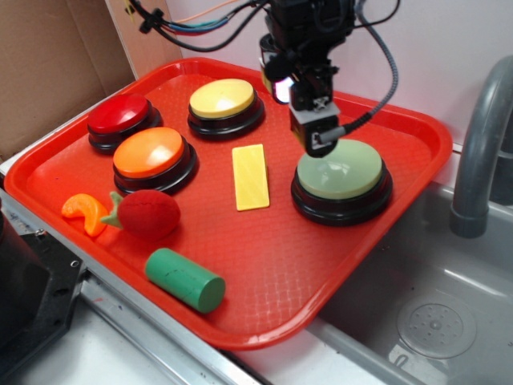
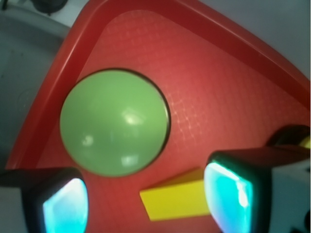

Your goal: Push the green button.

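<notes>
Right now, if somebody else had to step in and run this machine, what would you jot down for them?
Claw: fingers apart, holding nothing, poised over the rear-left edge of the green button; contact is hard to judge.
Green button: on the right side of the red tray, unobstructed, with the flat yellow block just to its left.
Done: the claw is roughly lined up near the button.
Left: centre over the dome, press straight down, then lift away. It does not look pressed yet.
</notes>
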You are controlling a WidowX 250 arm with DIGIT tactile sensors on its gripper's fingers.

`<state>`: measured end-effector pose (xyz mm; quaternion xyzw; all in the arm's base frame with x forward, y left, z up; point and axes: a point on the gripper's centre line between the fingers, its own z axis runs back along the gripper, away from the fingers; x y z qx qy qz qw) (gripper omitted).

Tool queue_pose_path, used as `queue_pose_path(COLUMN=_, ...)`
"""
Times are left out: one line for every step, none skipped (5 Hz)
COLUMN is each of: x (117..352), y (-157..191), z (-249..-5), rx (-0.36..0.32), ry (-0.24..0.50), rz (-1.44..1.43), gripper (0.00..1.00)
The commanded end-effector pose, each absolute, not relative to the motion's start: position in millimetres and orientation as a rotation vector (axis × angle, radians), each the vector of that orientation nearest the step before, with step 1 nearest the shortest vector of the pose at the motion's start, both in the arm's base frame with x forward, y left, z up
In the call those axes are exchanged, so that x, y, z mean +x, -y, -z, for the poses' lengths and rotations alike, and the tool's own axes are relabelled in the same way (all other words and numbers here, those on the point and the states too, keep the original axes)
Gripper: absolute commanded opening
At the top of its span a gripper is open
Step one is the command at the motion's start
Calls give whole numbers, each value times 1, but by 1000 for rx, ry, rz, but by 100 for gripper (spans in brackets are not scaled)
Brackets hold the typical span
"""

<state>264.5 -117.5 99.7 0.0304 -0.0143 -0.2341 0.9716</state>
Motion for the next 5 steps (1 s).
queue_pose_path(x=256, y=112, z=-139, rx=25, ry=110, rz=358, gripper=100)
queue_pose_path(x=252, y=110, z=-144, rx=20, ry=132, rz=346, gripper=100)
queue_pose_path(x=252, y=110, z=-146, rx=9, ry=132, rz=360, gripper=100)
queue_pose_path(x=246, y=106, z=-156, rx=-39, ry=103, rz=340, gripper=100)
queue_pose_path(x=245, y=103, z=-158, rx=-60, ry=100, rz=361, gripper=100)
